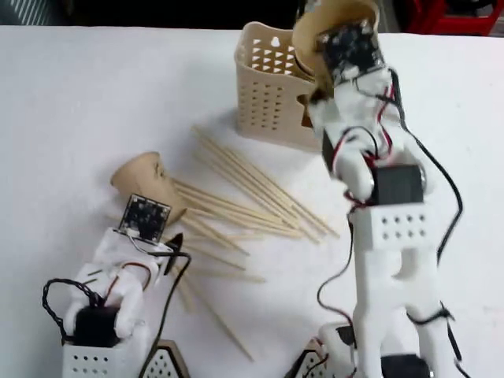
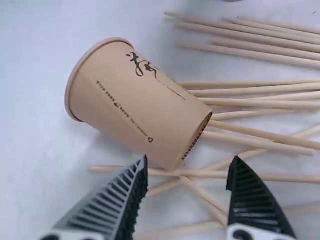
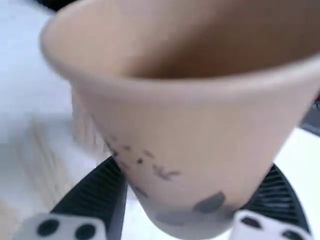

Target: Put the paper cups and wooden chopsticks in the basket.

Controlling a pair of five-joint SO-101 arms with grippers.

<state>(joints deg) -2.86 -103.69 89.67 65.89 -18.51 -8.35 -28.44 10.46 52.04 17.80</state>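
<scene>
1. The right hand (image 3: 194, 167) is clamped on the held cup (image 3: 190, 125), ribbed black fingers on either side of its lower wall.
2. In the high view that cup hangs over the right side of the basket (image 1: 268, 87), overlapping the rim. Whether it touches, I cannot tell.
3. The basket is cream with perforated walls and stands upright at the far middle of the bench (image 1: 79, 94).
4. The left hand (image 2: 190, 165) is spread open, with its fingertips just beside the base of the lying cup (image 2: 135, 100).
5. The lying cup is smooth tan paper. It is on its side, base resting across chopsticks (image 2: 250, 47) and mouth turned away from them.
6. The chopsticks are thin pale wooden rods, fanned between this cup and the basket, with a few strays lying nearer.
7. There is open white bench to the far left, and more to the right of the right arm.
</scene>
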